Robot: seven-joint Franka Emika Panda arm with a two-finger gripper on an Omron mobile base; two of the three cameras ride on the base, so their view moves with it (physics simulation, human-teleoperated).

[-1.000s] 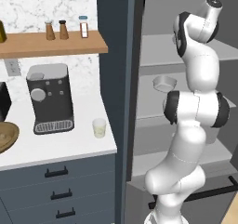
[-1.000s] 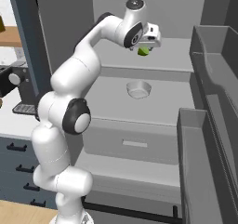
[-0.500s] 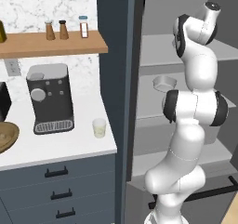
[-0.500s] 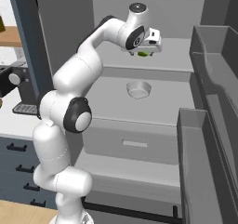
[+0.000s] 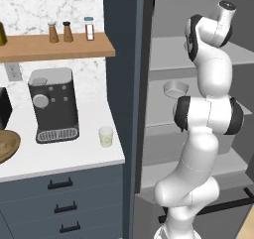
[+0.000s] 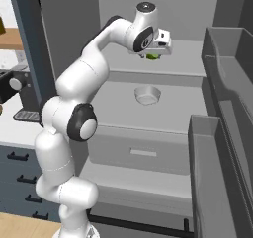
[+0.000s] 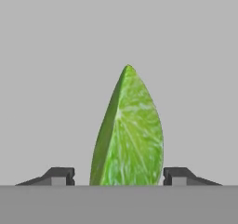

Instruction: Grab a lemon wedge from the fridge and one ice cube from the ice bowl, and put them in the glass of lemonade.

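Two dark fingers (image 7: 60,175) flank your green citrus wedge (image 7: 128,135), spread either side of it, with a small gap showing at each tip. You see the gripper (image 6: 154,54) over the upper pale grey shelf (image 6: 188,64) inside the tall dark grey fridge (image 5: 124,74). Your small clear tumbler of pale yellow lemonade (image 5: 105,136) stands on the white table (image 5: 59,156), near the coffee machine.

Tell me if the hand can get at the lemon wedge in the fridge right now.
Probably yes: the hand is already over the upper shelf, the lemon wedge sits between its open fingers, and nothing blocks it.
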